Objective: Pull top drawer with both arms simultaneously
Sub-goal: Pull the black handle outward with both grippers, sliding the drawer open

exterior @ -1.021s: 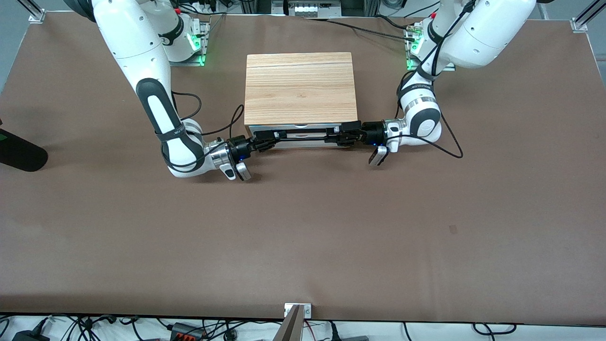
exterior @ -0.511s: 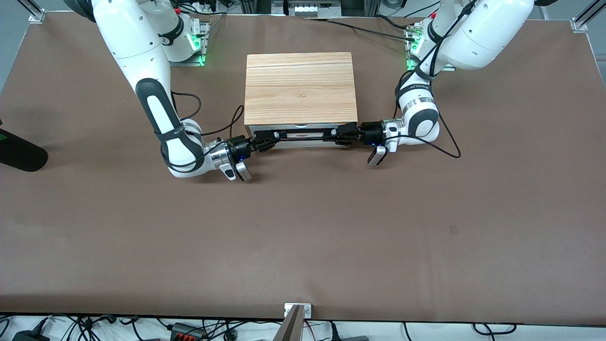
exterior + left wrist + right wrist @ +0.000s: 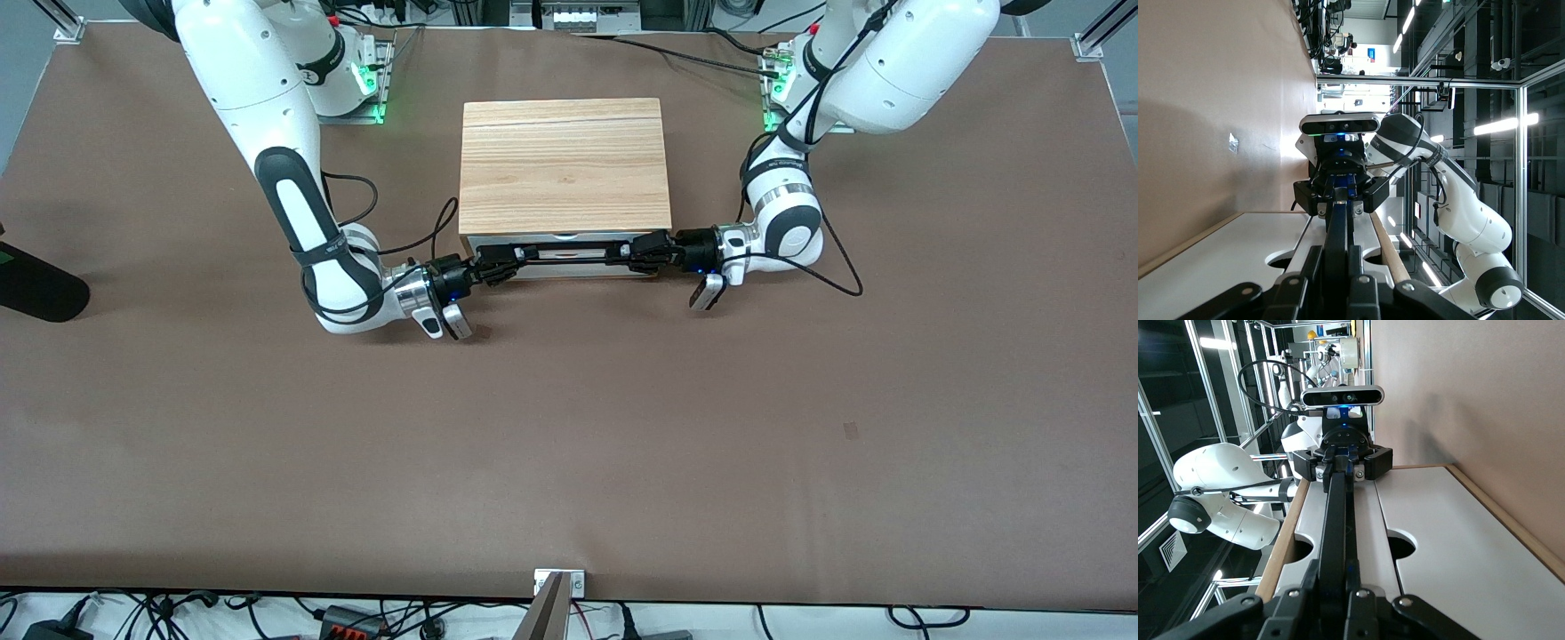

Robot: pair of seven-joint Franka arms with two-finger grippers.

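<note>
1. The left hand (image 3: pixel 633 253) has just clamped on the handle (image 3: pixel 573 252); the right hand (image 3: pixel 511 259) already grips its other end
2. The drawer (image 3: pixel 569 263) sits shut in the cabinet (image 3: pixel 564 164) mid-table (image 3: pixel 569 427), so both arms can pull
3. Only wrist views show the notch (image 3: pixel 1401 545) clearly

Matt brown table (image 3: pixel 569 444), wood-grain cabinet top (image 3: pixel 564 164), smooth white top drawer (image 3: pixel 569 267) with black bar handle (image 3: pixel 573 256).

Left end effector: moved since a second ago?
No. The left end effector stayed in place and only closed on the black bar handle.
</note>
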